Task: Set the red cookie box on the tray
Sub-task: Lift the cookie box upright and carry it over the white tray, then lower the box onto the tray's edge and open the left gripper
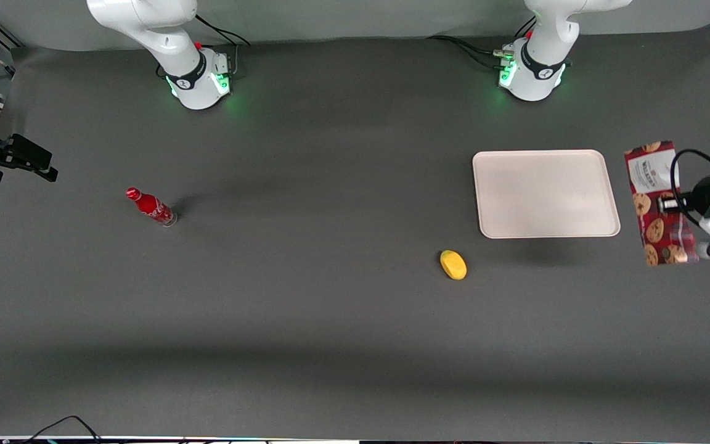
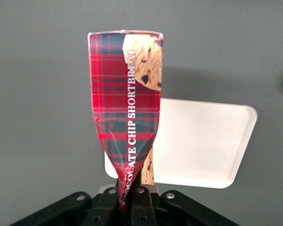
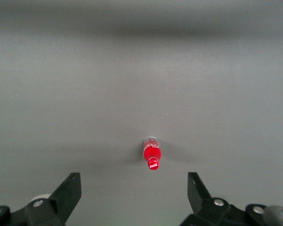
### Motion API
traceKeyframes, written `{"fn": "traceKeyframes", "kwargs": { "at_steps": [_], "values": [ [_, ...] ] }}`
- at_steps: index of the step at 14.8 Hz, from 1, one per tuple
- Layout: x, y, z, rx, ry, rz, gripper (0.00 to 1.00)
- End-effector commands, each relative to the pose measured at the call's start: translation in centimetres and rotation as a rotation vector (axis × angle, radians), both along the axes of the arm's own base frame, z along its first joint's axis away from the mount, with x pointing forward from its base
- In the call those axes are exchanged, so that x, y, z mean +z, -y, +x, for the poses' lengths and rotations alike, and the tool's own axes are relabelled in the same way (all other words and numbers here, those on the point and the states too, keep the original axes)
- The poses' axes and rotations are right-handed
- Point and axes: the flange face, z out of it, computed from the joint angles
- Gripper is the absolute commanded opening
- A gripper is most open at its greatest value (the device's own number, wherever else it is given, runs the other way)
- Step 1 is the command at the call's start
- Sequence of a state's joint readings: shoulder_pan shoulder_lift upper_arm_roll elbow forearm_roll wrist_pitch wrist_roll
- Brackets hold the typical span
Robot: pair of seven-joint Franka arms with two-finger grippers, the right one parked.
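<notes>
Slippage is the main worry: the left arm's black two-finger gripper (image 2: 129, 194) is clamped on the squashed middle of the long, narrow dark-red tartan cookie box (image 1: 660, 203), held in the air beside the large flat cream rectangular tray (image 1: 545, 193) rather than over it, toward the working arm's end of the table. With so much cardboard hanging past the pinch, the box could swing or slide out during the carry. Released too soon, it would land on the grey table (image 1: 330, 320) or straddle the tray's rim.
</notes>
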State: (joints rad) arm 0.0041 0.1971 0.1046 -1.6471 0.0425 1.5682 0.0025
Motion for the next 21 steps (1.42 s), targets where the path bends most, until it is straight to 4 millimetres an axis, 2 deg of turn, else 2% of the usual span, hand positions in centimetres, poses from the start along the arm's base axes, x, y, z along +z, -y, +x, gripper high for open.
{"fn": "traceKeyframes", "kwargs": {
  "at_steps": [1, 3, 6, 9, 14, 16, 21],
  "values": [
    [-3.9, -0.9, -7.6, -0.016, 0.030, 0.011, 0.00],
    [-6.8, -2.1, -10.3, -0.048, 0.035, 0.007, 0.00],
    [-10.7, -4.8, -13.6, -0.131, 0.010, -0.052, 0.00],
    [-14.9, -4.6, -15.5, -0.138, 0.029, -0.060, 0.00],
    [-20.4, -4.5, -18.2, -0.138, 0.087, -0.055, 0.00],
    [-22.0, -4.8, -18.7, -0.131, 0.117, -0.046, 0.00],
    [-23.1, -5.1, -18.2, -0.134, 0.146, -0.033, 0.00]
  ]
}}
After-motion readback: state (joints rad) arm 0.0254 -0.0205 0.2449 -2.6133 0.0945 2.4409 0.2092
